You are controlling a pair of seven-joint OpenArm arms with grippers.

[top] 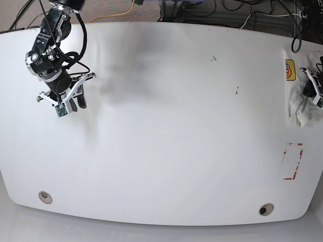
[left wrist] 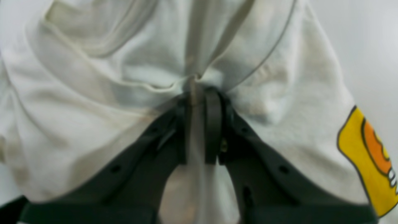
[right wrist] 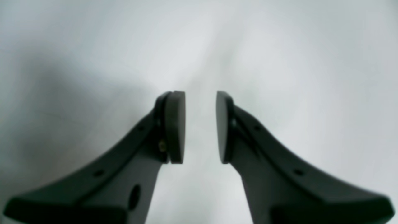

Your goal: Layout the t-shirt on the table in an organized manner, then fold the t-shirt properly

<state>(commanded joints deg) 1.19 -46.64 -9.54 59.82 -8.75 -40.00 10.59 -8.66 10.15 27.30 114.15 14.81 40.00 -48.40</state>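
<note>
The off-white t-shirt [left wrist: 93, 102] fills the left wrist view, bunched in folds, with part of its yellow and orange graphic [left wrist: 370, 155] at the right edge. My left gripper [left wrist: 200, 93] is shut on a pinched ridge of the fabric. In the base view the t-shirt [top: 303, 108] hangs crumpled at the table's far right edge, a bit of its graphic [top: 289, 69] showing, with the left gripper [top: 314, 85] in it. My right gripper [right wrist: 200, 124] is open and empty over bare white table [top: 171, 126]; it hovers at the back left [top: 75, 103].
A red-outlined tape mark [top: 292, 161] lies near the right front. Two grey grommet holes [top: 45, 197] [top: 265, 209] sit by the front edge. Cables run along the floor behind the table.
</note>
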